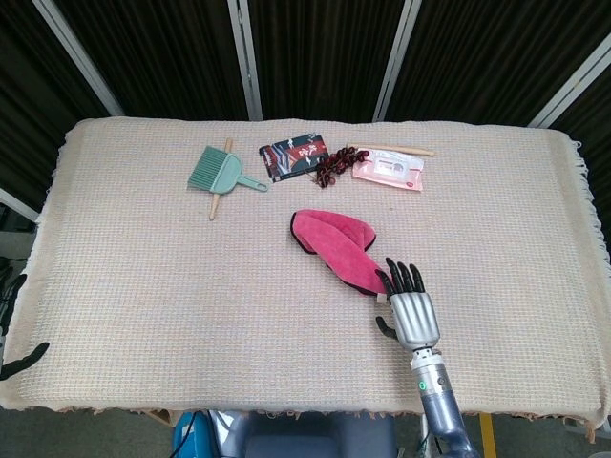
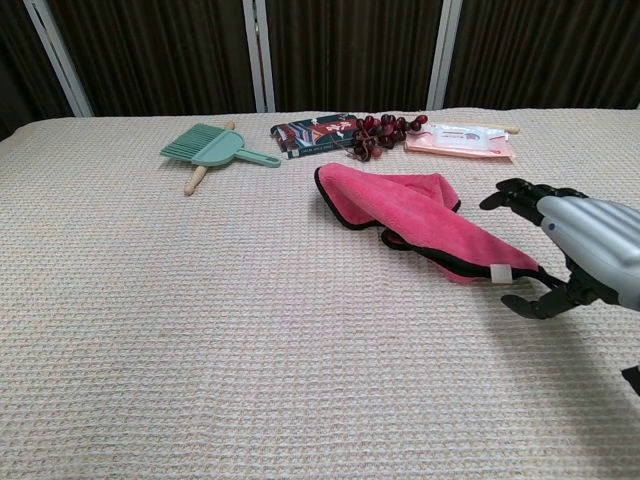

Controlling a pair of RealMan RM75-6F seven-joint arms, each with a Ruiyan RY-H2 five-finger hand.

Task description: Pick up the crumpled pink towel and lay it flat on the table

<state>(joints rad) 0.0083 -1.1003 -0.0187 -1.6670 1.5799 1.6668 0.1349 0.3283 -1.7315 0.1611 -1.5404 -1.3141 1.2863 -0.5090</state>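
The pink towel (image 1: pixel 334 242) with black edging lies folded and bunched near the table's middle; in the chest view the towel (image 2: pixel 415 218) shows a white tag at its near right end. My right hand (image 1: pixel 409 311) hovers at that end with its fingers spread and nothing in it, the fingertips over the towel's corner. In the chest view the right hand (image 2: pixel 585 242) has its fingers above the towel's tip and its thumb below and apart. My left hand (image 1: pixel 13 324) shows only partly at the table's front left edge, fingers apart, empty.
Along the far side lie a green hand brush with dustpan (image 1: pixel 221 173), a dark printed packet (image 1: pixel 294 156), a dark red bead cluster (image 1: pixel 331 165), a pink wipes pack (image 1: pixel 389 172) and a wooden stick (image 1: pixel 393 149). A beige woven cloth (image 1: pixel 143 277) covers the table.
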